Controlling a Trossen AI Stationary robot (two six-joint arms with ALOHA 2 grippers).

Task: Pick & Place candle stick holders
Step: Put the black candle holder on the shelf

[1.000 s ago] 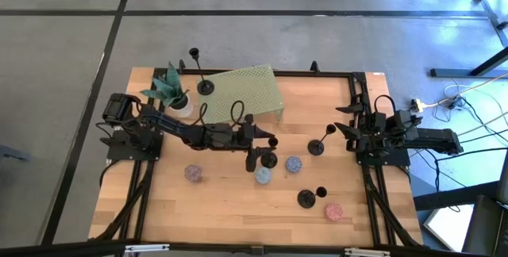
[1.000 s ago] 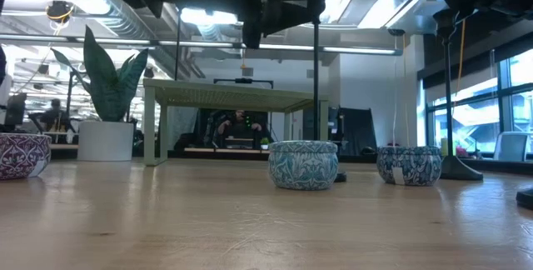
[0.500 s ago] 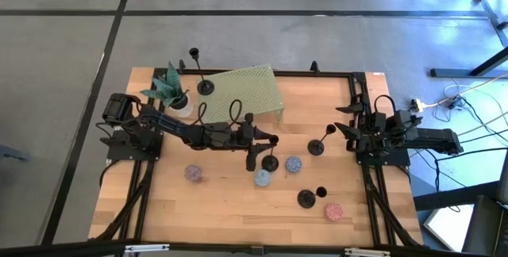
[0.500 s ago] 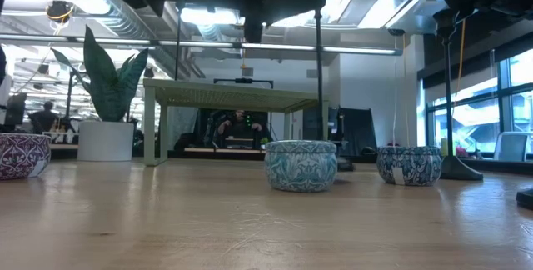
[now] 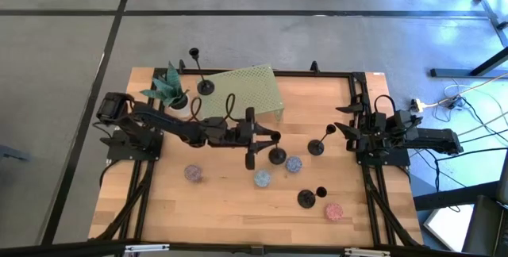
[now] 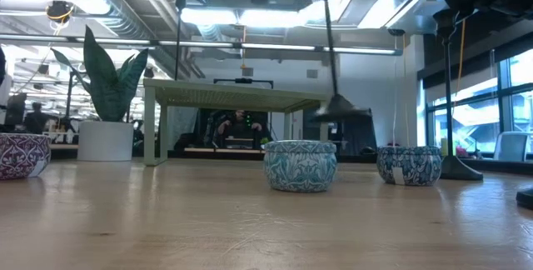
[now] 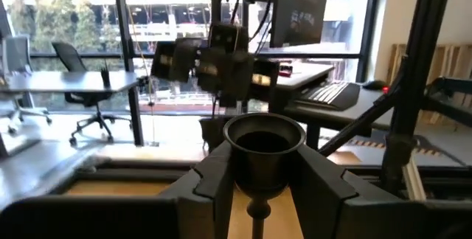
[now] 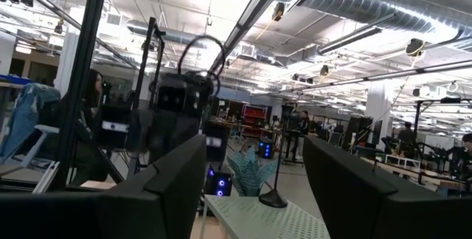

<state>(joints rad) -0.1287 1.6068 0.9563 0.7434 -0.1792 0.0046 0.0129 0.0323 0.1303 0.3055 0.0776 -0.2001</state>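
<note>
Scanning the high view from its left: potted plant (image 5: 169, 89) in the upper left, a candle stick holder (image 5: 199, 70) just beside it at the corner of the green mesh shelf (image 5: 248, 90); left gripper (image 5: 266, 140) mid-frame, pinching a second holder (image 5: 277, 155) at its cup, seen clamped between the fingers (image 7: 318, 187) in the wrist view; low view shows its base off the wood, tilted, so it is lifted; third holder (image 5: 320, 142) right of centre, fourth (image 5: 309, 197) lower right, both standing untouched; right gripper (image 5: 343, 129) parked at the right edge, fingers spread, holding nothing. Judged progress: one holder possibly placed by the shelf, one in carry, two left. Tins crowd the middle: purple (image 5: 192, 174), teal (image 5: 263, 178), blue (image 5: 294, 163), pink (image 5: 333, 210); the teal and blue tins sit nearest the carried base, likely snag points.
</note>
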